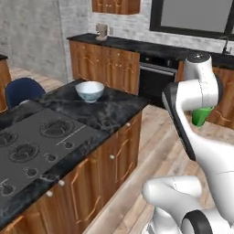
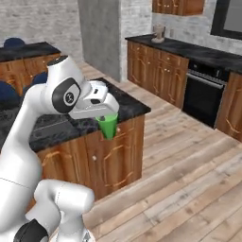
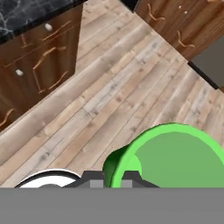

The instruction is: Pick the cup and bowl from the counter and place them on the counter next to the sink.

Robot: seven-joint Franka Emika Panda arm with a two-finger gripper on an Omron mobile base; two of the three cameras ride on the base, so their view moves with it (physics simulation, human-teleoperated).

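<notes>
My gripper (image 2: 108, 117) is shut on the bright green cup (image 2: 108, 125) and holds it in the air over the wooden floor, beside the island's corner. The cup (image 1: 201, 115) peeks out from behind my white forearm in the left base view. In the hand view the cup's open rim (image 3: 175, 153) sits at the lower right, with floorboards beneath it. The white bowl (image 1: 89, 90) with its faint blue pattern stands upright on the black marble island counter (image 1: 116, 107), well apart from the gripper. A dark faucet-like shape (image 1: 225, 45) rises at the far right of the back counter.
A dark grey four-burner stovetop (image 1: 32, 141) covers the island's near left. A black oven (image 1: 155, 77) is set into the back cabinets, with a small appliance (image 1: 102, 31) on the counter above. A blue chair (image 1: 22, 89) stands behind the island. Open wooden floor (image 2: 189, 160) separates the island from the back counter.
</notes>
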